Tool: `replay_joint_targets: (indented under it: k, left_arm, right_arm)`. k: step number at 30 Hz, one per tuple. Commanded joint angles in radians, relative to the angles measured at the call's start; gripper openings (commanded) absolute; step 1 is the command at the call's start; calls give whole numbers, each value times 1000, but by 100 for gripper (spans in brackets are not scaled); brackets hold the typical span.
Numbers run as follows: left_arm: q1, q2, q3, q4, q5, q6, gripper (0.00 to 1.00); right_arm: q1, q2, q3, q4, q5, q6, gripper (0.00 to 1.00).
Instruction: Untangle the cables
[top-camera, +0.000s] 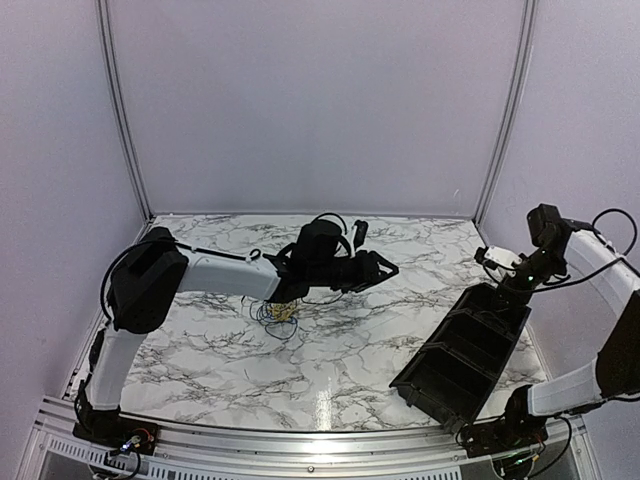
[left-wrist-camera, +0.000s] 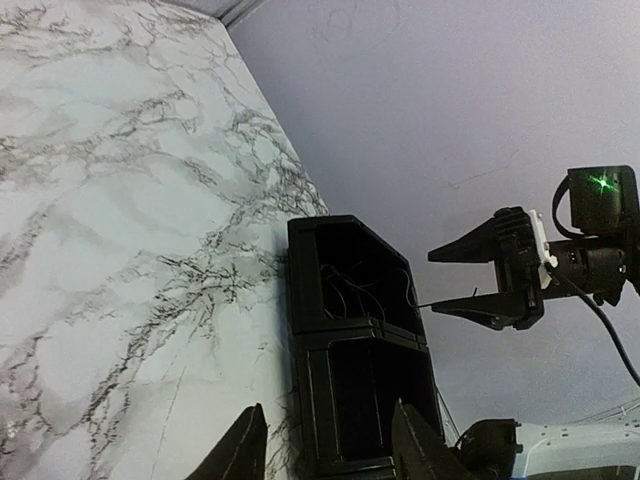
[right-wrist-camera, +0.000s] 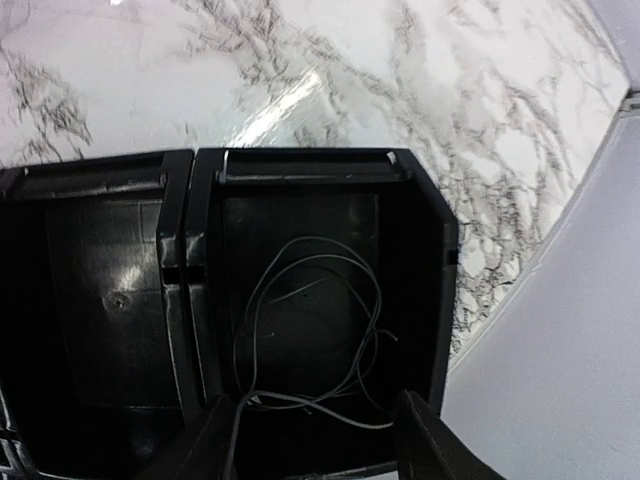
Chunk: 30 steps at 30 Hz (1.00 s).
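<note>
Cables in two places. A tangle of yellow and blue cables (top-camera: 278, 315) lies on the marble table (top-camera: 330, 365) left of centre, under the left arm's forearm, with loops spread flat around a tighter knot. One thin dark cable (right-wrist-camera: 310, 330) lies loosely coiled on the floor of the end compartment of the black bin (top-camera: 455, 360); the neighbouring compartment in the right wrist view shows only its bare floor. The bin sits on the right side of the table, well apart from the tangle. Right gripper (right-wrist-camera: 310, 400) hangs above that end compartment, fingers apart; a cable strand runs up beside one finger, contact not resolvable. Left gripper (left-wrist-camera: 328, 405) is off the table, pointing toward the bin, fingers apart with nothing between them.
</note>
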Motion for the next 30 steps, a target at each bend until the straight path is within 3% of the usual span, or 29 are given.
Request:
replay_joint_targets:
  k: [1, 6, 12, 19, 24, 30]
  left_arm:
    - [74, -145, -95, 34, 0, 67, 45]
    - [119, -271, -235, 3, -29, 140, 45]
    - [125, -397, -340, -149, -83, 265, 45]
    - [117, -445, -408, -296, -72, 314, 44]
    - [91, -467, -407, -381, -143, 372, 44]
    - [87, -473, -415, -379, -169, 398, 44]
  right_arm:
    - [-5, -64, 85, -62, -56, 17, 57]
    - [23, -73, 102, -32, -127, 51, 57]
    - [114, -63, 34, 67, -92, 93, 55]
    - [110, -133, 17, -48, 75, 25, 48]
    - [109, -233, -46, -113, 205, 21, 56]
    - [108, -255, -94, -193, 171, 53, 57]
